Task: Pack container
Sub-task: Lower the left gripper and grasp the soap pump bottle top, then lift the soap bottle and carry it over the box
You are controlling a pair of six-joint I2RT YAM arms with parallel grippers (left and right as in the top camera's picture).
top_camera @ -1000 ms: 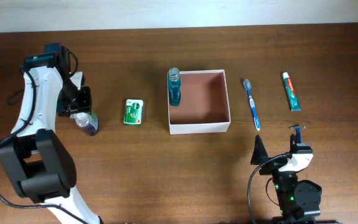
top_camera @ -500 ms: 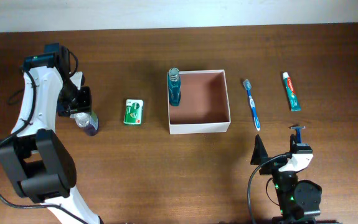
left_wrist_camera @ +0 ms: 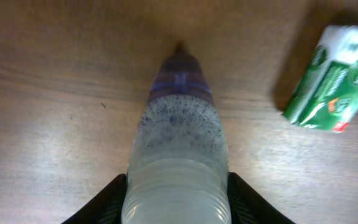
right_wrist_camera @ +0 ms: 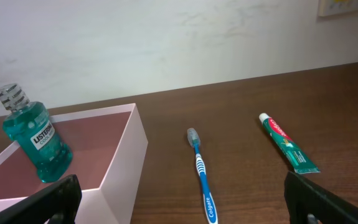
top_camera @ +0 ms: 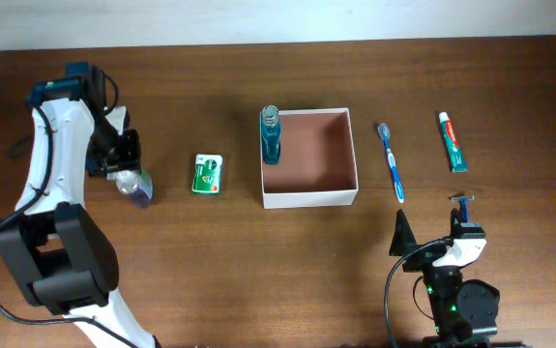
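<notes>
Left wrist view alone shows fingers (left_wrist_camera: pixel 107 202) pinching bottle (left_wrist_camera: pixel 177 155); overhead adds container (top_camera: pixel 308 198)

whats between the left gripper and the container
Only the green packet lies between the left gripper and the container, as the overhead view shows.

In the left wrist view the bottle (left_wrist_camera: pixel 177 155) runs off the near edge, so its near end is unseen, and its purple far tip is blurred. Only the dark tips of the left fingers (left_wrist_camera: pixel 107 202) show, one on each side of it. The green packet (left_wrist_camera: pixel 331 78) is blurred, its print unreadable, and the right edge cuts it.

From overhead the left gripper (top_camera: pixel 126 172) covers the bottle's far end. A blue thing (top_camera: pixel 462 200) at the near right is too small to tell.

In the right wrist view the container (right_wrist_camera: pixel 126 162) is cut off at the left and near edges. The right fingers (right_wrist_camera: pixel 45 202) show only in the near corners.
</notes>
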